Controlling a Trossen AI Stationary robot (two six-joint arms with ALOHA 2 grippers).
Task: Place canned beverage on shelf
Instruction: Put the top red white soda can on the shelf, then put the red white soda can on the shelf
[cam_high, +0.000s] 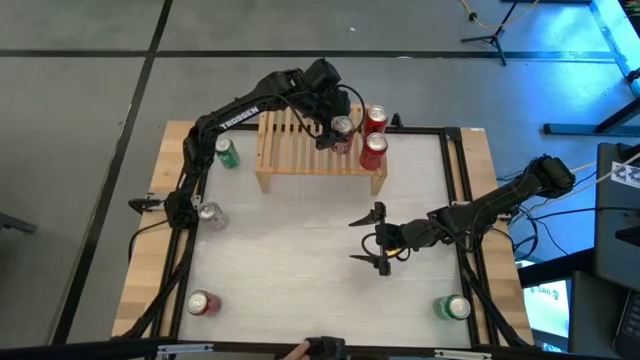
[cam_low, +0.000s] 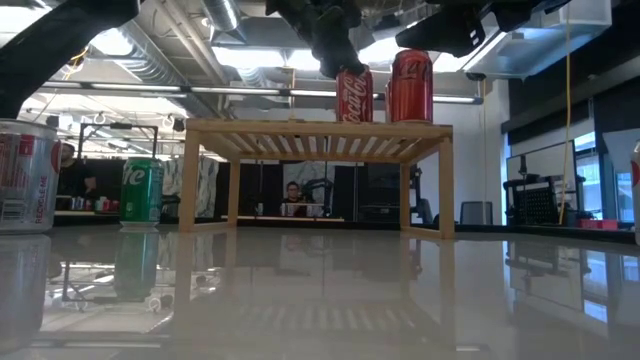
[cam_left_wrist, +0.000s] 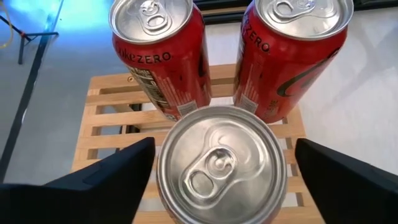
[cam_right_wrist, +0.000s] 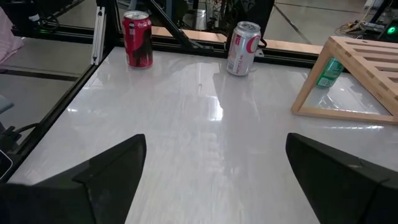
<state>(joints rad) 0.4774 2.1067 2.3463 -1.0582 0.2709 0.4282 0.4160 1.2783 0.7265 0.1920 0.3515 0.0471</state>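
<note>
The light-wood shelf (cam_high: 300, 152) stands at the table's far middle. Three cans stand upright on the slats at its right end: two red ones (cam_high: 377, 118) (cam_high: 373, 150) and a silver-topped one (cam_left_wrist: 221, 165) to their left. My left gripper (cam_left_wrist: 225, 149) slants down over the shelf, open. Its fingers (cam_left_wrist: 112, 177) stand on either side of the silver-topped can, with narrow gaps showing. In the low view, two red cans (cam_low: 354, 95) (cam_low: 410, 87) show on the shelf top. My right gripper (cam_high: 376, 238) hangs open over the table's middle right, holding nothing.
On the table stand a green can (cam_high: 227, 152) left of the shelf, a silver can (cam_high: 210, 213) at the left edge, a red can (cam_high: 202, 303) near left and a green can (cam_high: 455, 307) near right. The shelf's left slats (cam_high: 280, 140) are bare.
</note>
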